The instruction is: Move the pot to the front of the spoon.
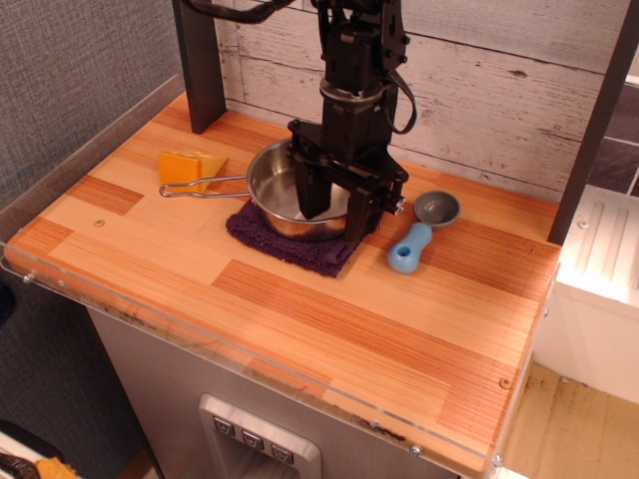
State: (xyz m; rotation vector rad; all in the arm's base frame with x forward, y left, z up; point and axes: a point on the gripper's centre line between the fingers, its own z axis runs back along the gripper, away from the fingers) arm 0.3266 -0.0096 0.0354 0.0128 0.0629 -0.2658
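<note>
Gripper (336, 207) lowered astride steel saucepan's (285, 193) right rim, fingers apart, one inside, one outside. Grasp step; next, close, lift, carry nearward past blue-handled scoop (419, 235).

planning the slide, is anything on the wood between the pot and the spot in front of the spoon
Nothing visible blocks it. The pot sits on the purple cloth with the gripper at its right rim. The bare wood in front of the spoon holds nothing. The yellow wedge lies on the far side, out of the path.
</note>
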